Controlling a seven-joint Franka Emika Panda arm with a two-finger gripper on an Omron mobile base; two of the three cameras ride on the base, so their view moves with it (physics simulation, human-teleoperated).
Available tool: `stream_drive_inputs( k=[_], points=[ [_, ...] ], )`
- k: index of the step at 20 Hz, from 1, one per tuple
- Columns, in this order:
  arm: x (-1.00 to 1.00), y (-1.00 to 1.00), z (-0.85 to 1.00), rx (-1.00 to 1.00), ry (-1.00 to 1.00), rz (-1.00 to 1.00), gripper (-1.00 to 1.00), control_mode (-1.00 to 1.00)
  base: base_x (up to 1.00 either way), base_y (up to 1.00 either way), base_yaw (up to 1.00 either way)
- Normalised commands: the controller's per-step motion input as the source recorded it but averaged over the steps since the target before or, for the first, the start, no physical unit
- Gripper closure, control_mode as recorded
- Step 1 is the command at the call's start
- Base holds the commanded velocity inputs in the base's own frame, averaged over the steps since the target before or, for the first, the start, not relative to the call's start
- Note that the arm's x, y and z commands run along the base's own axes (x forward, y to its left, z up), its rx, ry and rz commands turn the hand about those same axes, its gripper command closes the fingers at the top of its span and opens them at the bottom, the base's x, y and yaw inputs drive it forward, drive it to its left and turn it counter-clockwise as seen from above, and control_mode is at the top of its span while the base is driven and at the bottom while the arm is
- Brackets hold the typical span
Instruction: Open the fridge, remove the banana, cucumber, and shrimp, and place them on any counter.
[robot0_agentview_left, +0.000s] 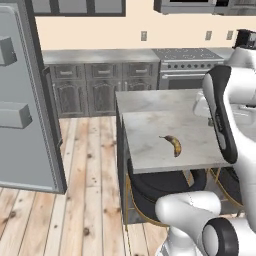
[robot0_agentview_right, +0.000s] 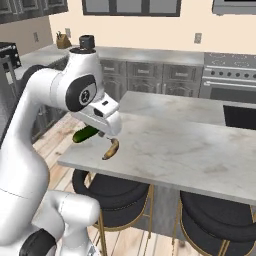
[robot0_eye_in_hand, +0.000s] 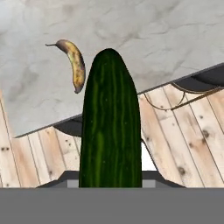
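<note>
The pale marbled counter (robot0_agentview_right: 200, 150) is standing in a wood-floored kitchen. The gripper (robot0_agentview_right: 92, 131) is clamping the cucumber (robot0_eye_in_hand: 111, 127) at its edge; beyond, 1 banana (robot0_agentview_left: 173, 144) is already lying there. The shrimp is seemingly remaining.

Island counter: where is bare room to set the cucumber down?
The counter is bare almost everywhere: the broad stretch right of the banana, toward the far edge. Only the near left corner is crowded, by the banana and the gripper holding the cucumber.
</note>
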Motion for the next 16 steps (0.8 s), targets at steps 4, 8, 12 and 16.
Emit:
stream_drive_inputs(
  k=[4, 8, 12, 16],
  points=[
    [0.99, -0.96, -0.67, 0.03, 0.34, -0.17, 1.0, -1.0, 0.0, 0.0, 0.0],
    [1.0, -0.78, -0.72, 0.0, 0.27, -0.17, 1.0, -1.0, 0.0, 0.0, 0.0],
    [0.92, -0.55, -0.73, 0.0, 0.1, -0.1, 1.0, -1.0, 0.0, 0.0, 0.0],
    [0.61, -0.37, -0.77, -0.01, 0.0, -0.04, 1.0, -1.0, 0.0, 0.0, 0.0]
  ],
)
